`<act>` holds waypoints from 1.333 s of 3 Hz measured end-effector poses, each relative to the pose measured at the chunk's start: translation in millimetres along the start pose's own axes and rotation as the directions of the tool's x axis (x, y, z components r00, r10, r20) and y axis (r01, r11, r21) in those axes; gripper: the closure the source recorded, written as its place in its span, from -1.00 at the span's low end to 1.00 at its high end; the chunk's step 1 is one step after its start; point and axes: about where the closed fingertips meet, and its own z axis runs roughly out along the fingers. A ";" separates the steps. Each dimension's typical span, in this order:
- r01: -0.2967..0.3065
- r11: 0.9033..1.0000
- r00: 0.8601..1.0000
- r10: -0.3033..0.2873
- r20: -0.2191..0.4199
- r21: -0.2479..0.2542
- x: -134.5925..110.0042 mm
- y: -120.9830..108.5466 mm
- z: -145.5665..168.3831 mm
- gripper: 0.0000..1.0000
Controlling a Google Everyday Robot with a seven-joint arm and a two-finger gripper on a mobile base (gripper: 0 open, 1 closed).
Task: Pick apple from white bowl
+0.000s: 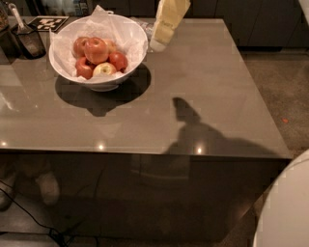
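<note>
Camera view looks down on a glossy grey-brown surface (217,87). At your far left, near the back edge, a dark container (26,41) stands with a utensil handle (14,13) sticking up out of it. Just beside it lies a black-and-white marker tag (48,22). Lower down on that side, a dark cable (24,210) trails over the floor in front of the counter.

Next you come to the white bowl (104,83), upright on the back left part of the surface and well apart from the front edge. Crinkled white paper (60,46) lines it and rises above the rim. The apples (96,50) are heaped inside. Most are red, and one pale yellow-green apple (105,70) sits at the front of the heap. The bowl throws a dark shadow (101,103) towards you.

Just to the right of the bowl's rim, outside the bowl, the gripper (158,44) hangs over the back of the surface. It is cream-coloured and points downward, and its upper part is cut off by the top edge. You cannot tell whether it is open or closed.

Further right and nearer you, the arm's shadow (193,130) lies across the front right part of the surface. Beyond the right edge you see speckled floor (275,82), and a white rounded body (289,207) fills the bottom right corner.
</note>
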 end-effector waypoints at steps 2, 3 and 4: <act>-0.002 1.000 0.999 0.002 0.038 0.016 -36.6 -33.7 35.1 -1.00; -0.001 1.000 0.999 0.000 0.049 0.025 -40.9 -37.0 38.2 -1.00; -0.033 0.998 0.999 0.033 0.000 0.056 -66.5 -63.1 71.6 -1.00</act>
